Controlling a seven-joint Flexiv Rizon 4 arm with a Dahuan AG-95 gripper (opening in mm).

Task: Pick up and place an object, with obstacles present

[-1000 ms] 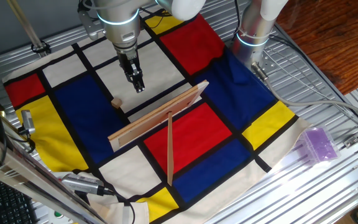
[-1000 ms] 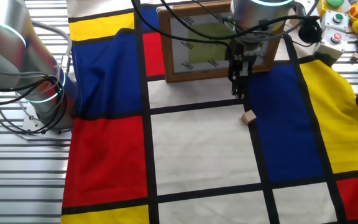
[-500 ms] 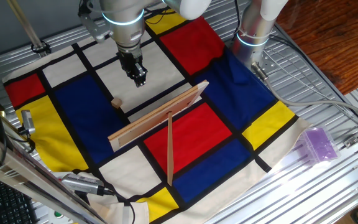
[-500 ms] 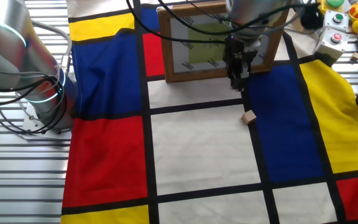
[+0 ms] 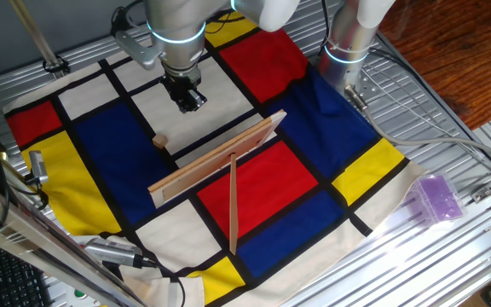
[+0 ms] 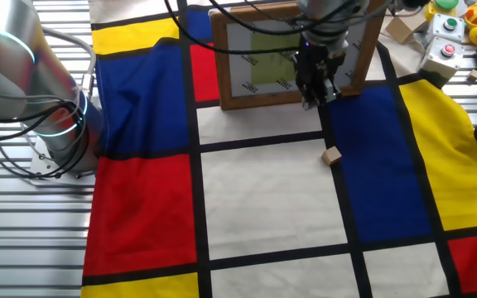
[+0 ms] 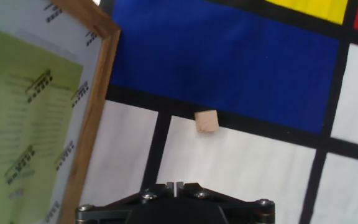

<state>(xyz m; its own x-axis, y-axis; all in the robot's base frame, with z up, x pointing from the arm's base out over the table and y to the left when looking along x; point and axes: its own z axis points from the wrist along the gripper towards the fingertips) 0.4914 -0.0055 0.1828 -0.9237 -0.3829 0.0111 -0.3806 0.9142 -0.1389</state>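
The tiny light-tan wooden block lies alone on the checked cloth, at a black line between a blue and a white patch; it also shows in the other fixed view and the hand view. My gripper hangs above a white patch, up and to the right of the block, apart from it, with its jaws shut and empty. The long plank stands on edge in front of it. The thin slat leans against the plank's near side, forming a T.
The plank's face looks like a wood-framed panel with a green sheet. A purple translucent box sits on the metal table at the right. A second arm's base stands at the cloth's back edge. A button box is at a corner.
My gripper has drifted a little away from the block, toward the plank in the other fixed view. It has closed from open. The block, plank and slat have not moved.
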